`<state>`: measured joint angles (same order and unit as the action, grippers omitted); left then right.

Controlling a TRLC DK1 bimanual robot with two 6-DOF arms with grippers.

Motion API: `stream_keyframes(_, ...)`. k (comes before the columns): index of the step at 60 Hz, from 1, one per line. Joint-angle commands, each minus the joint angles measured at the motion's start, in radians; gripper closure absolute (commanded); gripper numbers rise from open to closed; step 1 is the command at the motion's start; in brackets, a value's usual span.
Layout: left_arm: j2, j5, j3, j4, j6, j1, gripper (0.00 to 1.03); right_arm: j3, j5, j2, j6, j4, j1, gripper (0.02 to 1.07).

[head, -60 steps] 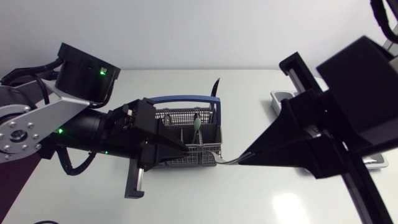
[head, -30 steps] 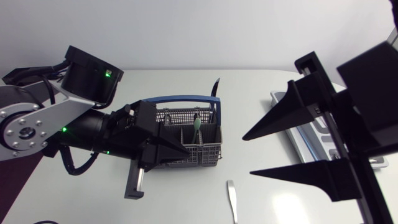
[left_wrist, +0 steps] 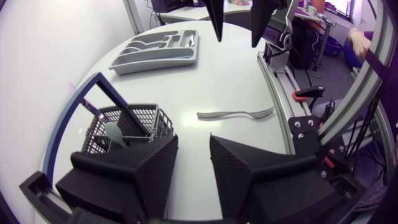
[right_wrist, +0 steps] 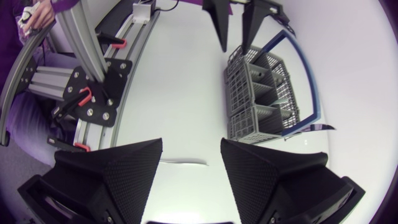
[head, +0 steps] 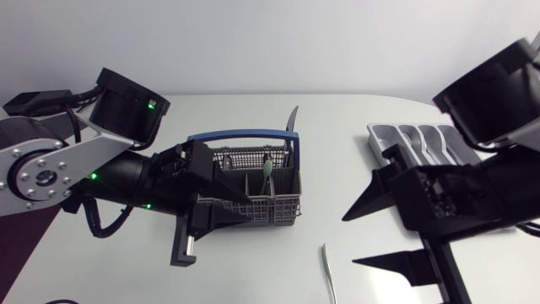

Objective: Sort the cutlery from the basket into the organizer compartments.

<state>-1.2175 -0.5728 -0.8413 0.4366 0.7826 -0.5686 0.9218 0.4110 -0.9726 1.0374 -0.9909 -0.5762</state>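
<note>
A silver fork [head: 328, 272] lies flat on the white table in front of the basket, to its right; it also shows ahead of my left gripper [left_wrist: 236, 114]. The grey wire basket [head: 283, 211] with a blue handle holds a green-handled utensil [head: 267, 172] and a silver knife [head: 292, 118]. My left gripper [head: 249, 209] sits at the basket's front left, open and empty [left_wrist: 193, 140]. Right of the fork, my right gripper [head: 350, 241] hangs open above the table with nothing in it [right_wrist: 191, 144]. The grey organizer [head: 413, 139] lies at the far right.
The basket [right_wrist: 261, 93] stands ahead of the right gripper, with my left gripper's fingers beyond it. Bare table lies between the basket and the organizer [left_wrist: 155, 50]. The table's front edge runs just past the fork.
The right gripper, which held the fork beside the basket, opened and dropped it on the table, then drew back to the right and lower. The left gripper's fingers parted.
</note>
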Motion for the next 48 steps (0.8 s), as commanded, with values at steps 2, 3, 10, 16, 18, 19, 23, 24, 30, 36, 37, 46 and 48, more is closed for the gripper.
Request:
stream_keyframes(2, 0.009, 0.004, 0.039, 0.002, 0.007, 0.035, 0.30, -0.077, -0.028, -0.038, 0.096, 0.001, 0.001, 0.32)
stream_keyframes(3, 0.009, 0.004, 0.042, 0.002, 0.006, 0.038, 0.28, -0.084, -0.035, -0.043, 0.102, 0.001, -0.002, 0.32)
stream_keyframes(10, 0.026, 0.033, 0.065, 0.002, 0.014, 0.050, 0.18, -0.149, -0.107, -0.083, 0.118, 0.006, -0.083, 0.30)
stream_keyframes(16, 0.044, 0.048, 0.084, 0.002, 0.015, 0.058, 0.17, -0.207, -0.135, -0.092, 0.145, 0.031, -0.125, 0.30)
stream_keyframes(18, 0.046, 0.050, 0.090, 0.002, 0.015, 0.059, 0.17, -0.222, -0.140, -0.097, 0.154, 0.040, -0.132, 0.30)
stream_keyframes(19, 0.047, 0.051, 0.091, 0.002, 0.017, 0.059, 0.17, -0.228, -0.143, -0.098, 0.159, 0.044, -0.132, 0.30)
stream_keyframes(23, 0.047, 0.062, 0.100, 0.002, 0.017, 0.059, 0.13, -0.274, -0.167, -0.113, 0.176, 0.084, -0.151, 0.30)
stream_keyframes(24, 0.049, 0.065, 0.102, 0.002, 0.018, 0.059, 0.12, -0.285, -0.175, -0.120, 0.184, 0.097, -0.155, 0.30)
stream_keyframes(30, 0.047, 0.087, 0.120, -0.004, 0.023, 0.056, 0.09, -0.340, -0.195, -0.150, 0.211, 0.161, -0.165, 0.30)
stream_keyframes(36, 0.047, 0.110, 0.137, -0.013, 0.023, 0.044, 0.08, -0.376, -0.215, -0.179, 0.230, 0.222, -0.178, 0.32)
stream_keyframes(37, 0.047, 0.110, 0.139, -0.015, 0.023, 0.044, 0.08, -0.380, -0.215, -0.187, 0.234, 0.232, -0.182, 0.35)
stream_keyframes(46, 0.042, 0.119, 0.137, -0.021, 0.018, 0.044, 0.08, -0.403, -0.219, -0.232, 0.257, 0.305, -0.205, 0.44)
stream_keyframes(48, 0.041, 0.123, 0.134, -0.022, 0.018, 0.041, 0.08, -0.408, -0.221, -0.244, 0.268, 0.319, -0.205, 0.47)
